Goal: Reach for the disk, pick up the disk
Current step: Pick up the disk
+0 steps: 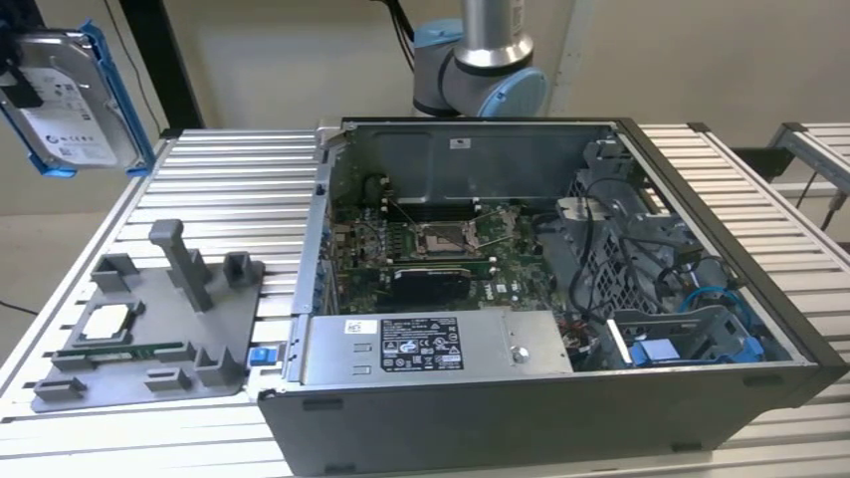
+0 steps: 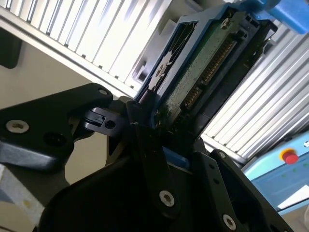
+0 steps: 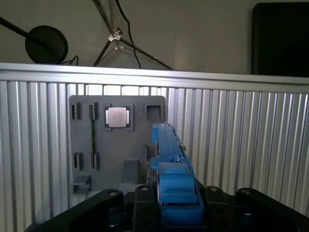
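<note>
The disk, a silver-grey drive with a white label in a bright blue frame, hangs high in the air at the exterior view's far left, above and beyond the table's edge. My gripper is shut on it at its outer side. In the second wrist view the disk shows its green circuit board and connector, clamped between the black fingers. In the first wrist view the disk appears edge-on, rising from my gripper over the grey fixture.
A grey fixture plate with posts lies on the ribbed aluminium table, holding a small square silver chip. An open computer case occupies the table's middle and right. A robot arm's joint shows behind it.
</note>
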Motion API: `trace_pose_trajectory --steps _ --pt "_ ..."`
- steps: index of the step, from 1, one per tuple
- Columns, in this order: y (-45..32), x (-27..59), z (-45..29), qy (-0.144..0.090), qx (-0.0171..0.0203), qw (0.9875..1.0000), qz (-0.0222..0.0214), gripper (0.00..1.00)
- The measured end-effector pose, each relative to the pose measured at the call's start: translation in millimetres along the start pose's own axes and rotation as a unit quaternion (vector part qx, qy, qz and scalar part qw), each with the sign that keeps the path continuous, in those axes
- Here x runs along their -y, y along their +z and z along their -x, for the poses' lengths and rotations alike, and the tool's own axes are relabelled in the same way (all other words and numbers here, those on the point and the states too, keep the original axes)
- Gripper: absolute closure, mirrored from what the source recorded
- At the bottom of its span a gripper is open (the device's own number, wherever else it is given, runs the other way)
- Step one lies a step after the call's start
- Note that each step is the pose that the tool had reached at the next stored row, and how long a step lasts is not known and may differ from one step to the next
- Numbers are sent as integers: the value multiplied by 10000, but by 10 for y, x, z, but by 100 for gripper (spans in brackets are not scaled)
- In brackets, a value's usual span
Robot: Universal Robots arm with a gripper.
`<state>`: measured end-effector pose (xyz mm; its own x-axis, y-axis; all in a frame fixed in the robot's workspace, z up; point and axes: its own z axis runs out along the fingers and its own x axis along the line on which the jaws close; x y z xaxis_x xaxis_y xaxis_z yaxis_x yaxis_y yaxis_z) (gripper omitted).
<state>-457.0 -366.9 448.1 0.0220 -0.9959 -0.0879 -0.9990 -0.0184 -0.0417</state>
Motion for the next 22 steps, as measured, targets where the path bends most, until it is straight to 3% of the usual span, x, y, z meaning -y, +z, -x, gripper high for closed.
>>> trace_pose_trajectory --steps 22 --pt "-307 14 27 0 0 10000 1 100"
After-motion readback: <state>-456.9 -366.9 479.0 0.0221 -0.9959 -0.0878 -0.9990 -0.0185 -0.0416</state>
